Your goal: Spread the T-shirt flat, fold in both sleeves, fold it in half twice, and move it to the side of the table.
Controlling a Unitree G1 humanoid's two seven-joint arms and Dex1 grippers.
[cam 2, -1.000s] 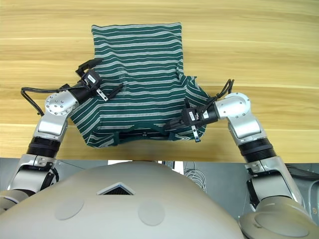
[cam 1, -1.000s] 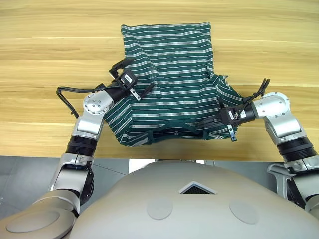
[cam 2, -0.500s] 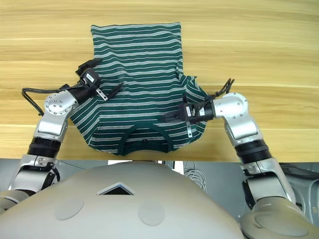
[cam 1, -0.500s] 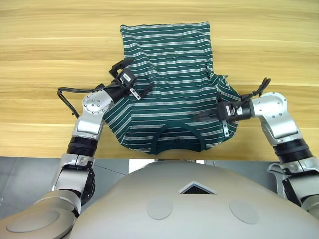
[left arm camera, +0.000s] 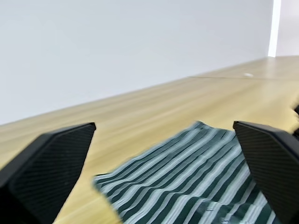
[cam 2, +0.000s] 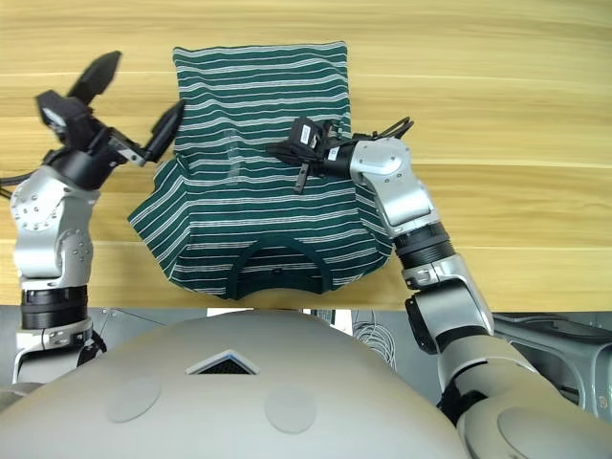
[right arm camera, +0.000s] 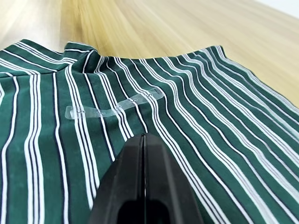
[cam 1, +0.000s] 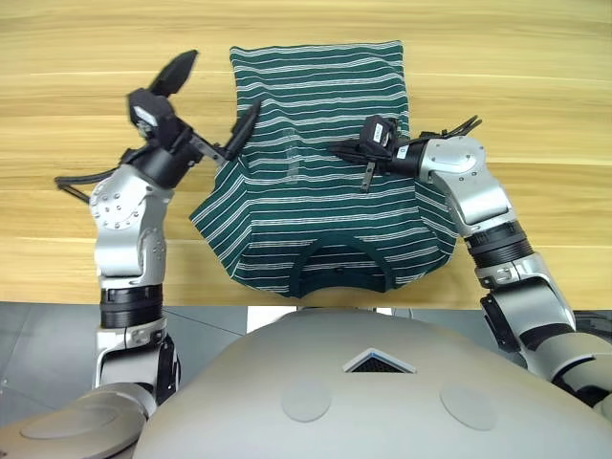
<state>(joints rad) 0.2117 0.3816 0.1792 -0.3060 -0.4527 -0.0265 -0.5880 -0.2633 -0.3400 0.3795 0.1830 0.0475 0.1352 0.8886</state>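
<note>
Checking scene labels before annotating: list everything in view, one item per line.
T-shirt: 1, dark green with thin white stripes, lying on the table, collar at the near edge towards the robot.
size sticker: 1, clear strip, stuck on the shirt's front.
table: 1, light wood, under the shirt and stretching across the view.
wall: 1, white, behind the table's far side.
floor: grey, below the table's near edge.
left gripper: 1, black, jaws wide open, raised beside the shirt's left edge.
right gripper: 1, black, jaws shut and holding nothing, over the shirt's middle, pointing towards the robot's left.
</note>
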